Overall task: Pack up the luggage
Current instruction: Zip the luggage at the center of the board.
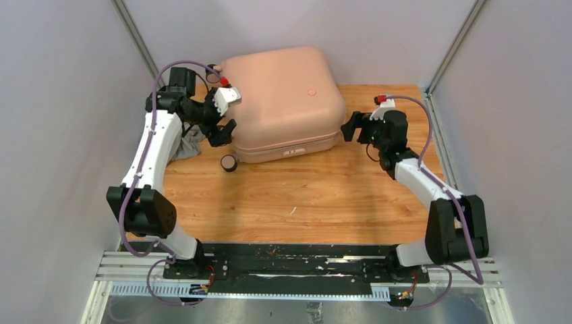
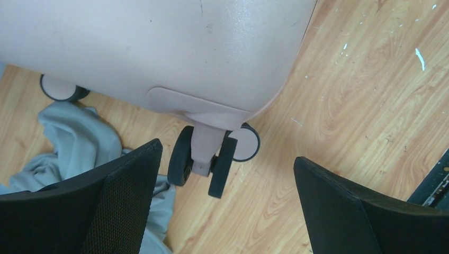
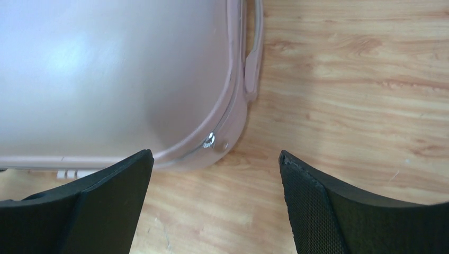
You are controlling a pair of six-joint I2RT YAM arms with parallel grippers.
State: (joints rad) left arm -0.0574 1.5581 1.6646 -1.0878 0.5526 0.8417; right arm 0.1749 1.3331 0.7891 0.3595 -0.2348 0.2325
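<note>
The pale pink luggage (image 1: 283, 101) lies shut and flat at the back of the wooden table, its round dot facing up. My left gripper (image 1: 226, 131) is open and empty beside the luggage's left front corner, just above a black wheel (image 1: 229, 163). In the left wrist view that wheel pair (image 2: 204, 159) sits between my open fingers, under the pink shell (image 2: 159, 47). My right gripper (image 1: 349, 127) is open and empty at the luggage's right front corner. In the right wrist view the shell corner (image 3: 106, 79) and a side handle (image 3: 254, 53) show.
A grey-blue cloth (image 1: 187, 145) lies crumpled on the table left of the luggage, under my left arm; it shows in the left wrist view (image 2: 74, 143). Grey walls close in left, right and back. The wooden table (image 1: 303, 202) stretches in front of the luggage.
</note>
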